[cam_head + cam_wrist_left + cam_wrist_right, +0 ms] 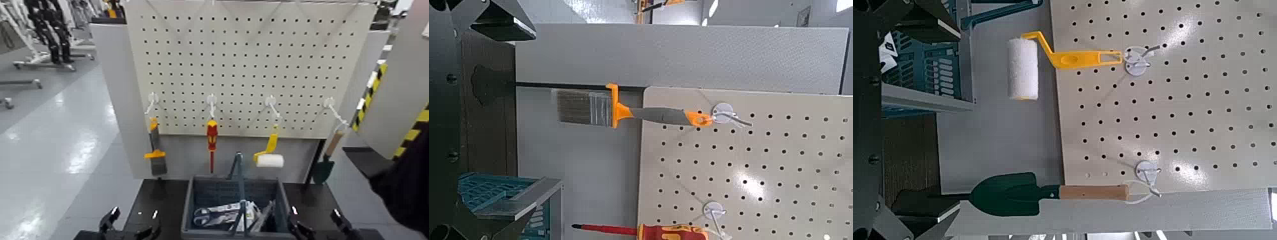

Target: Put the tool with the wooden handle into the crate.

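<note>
The trowel [324, 165], with a tan wooden handle and a dark green blade, hangs blade down from the rightmost hook of the white pegboard [249, 57]. It also shows in the right wrist view [1053, 193]. The dark grey crate [191, 207] with an upright loop handle [240, 185] stands on the dark table below the board's middle. My left gripper [133, 221] is open and empty, low at the crate's left. My right gripper [316, 221] is open and empty, low at the crate's right, below the trowel and apart from it.
A paintbrush [155, 153], a red-and-yellow screwdriver [211, 143] and a yellow-handled paint roller [269, 156] hang on the other hooks. Several tools [223, 216] lie in the crate. A yellow-and-black striped panel edge [415, 127] and a dark shape [405, 182] stand at the right.
</note>
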Controlling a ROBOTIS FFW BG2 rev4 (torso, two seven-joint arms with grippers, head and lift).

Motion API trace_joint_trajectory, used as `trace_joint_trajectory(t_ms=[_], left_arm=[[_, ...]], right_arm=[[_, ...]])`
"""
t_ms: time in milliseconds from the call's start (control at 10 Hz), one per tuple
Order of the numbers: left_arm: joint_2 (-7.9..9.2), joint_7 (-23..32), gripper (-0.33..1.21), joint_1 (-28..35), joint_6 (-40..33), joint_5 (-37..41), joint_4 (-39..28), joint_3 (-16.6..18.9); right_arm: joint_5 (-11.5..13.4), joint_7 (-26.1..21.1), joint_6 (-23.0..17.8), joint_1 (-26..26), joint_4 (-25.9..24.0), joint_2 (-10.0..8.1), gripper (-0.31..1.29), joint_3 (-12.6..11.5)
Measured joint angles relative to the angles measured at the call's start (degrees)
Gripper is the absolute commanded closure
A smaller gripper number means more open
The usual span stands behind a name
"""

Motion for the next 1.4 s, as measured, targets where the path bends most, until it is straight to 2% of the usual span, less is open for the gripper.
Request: trace_joint_trajectory(t_ms=[300, 400, 500, 700, 900, 1100, 1400], left_arm=[[0.12, -0.3, 0.11, -0.1, 0.3, 0.1, 0.0, -0.1], [0.19, -0.5, 0.11, -0.2, 0.5, 0.2, 0.0, -0.1], [0.33, -0.7, 0.11, -0.2, 0.6, 0.4, 0.0, -0.2], [0.60, -0.9, 0.11, -0.2, 0.9, 0.9, 0.1, -0.4], [0.66, -1.1, 0.11, -0.2, 1.0, 1.2, 0.1, -0.4], [0.71, -1.3, 0.11, -0.1, 1.0, 1.3, 0.1, -0.4], [0.74, -1.6, 0.11, -0.2, 1.1, 1.4, 0.1, -0.4]], right_arm=[[-0.1, 0.8, 0.2, -0.1, -0.2, -0.19, 0.13, -0.3], [-0.4, 3.2, 1.0, -0.2, -0.4, -0.13, 0.13, -1.0], [-0.7, 7.3, 2.1, -0.5, -0.6, 0.17, 0.13, -2.7], [-0.9, 15.9, 5.0, -1.9, -1.0, 0.69, 0.12, -7.8], [-0.3, 21.3, 8.6, -3.4, -2.3, 0.43, 0.12, -13.3], [-0.9, 24.8, 12.4, -5.4, -2.7, -0.98, 0.12, -16.5], [-3.2, 28.8, 15.6, -9.2, 0.0, -4.99, 0.12, -18.2]])
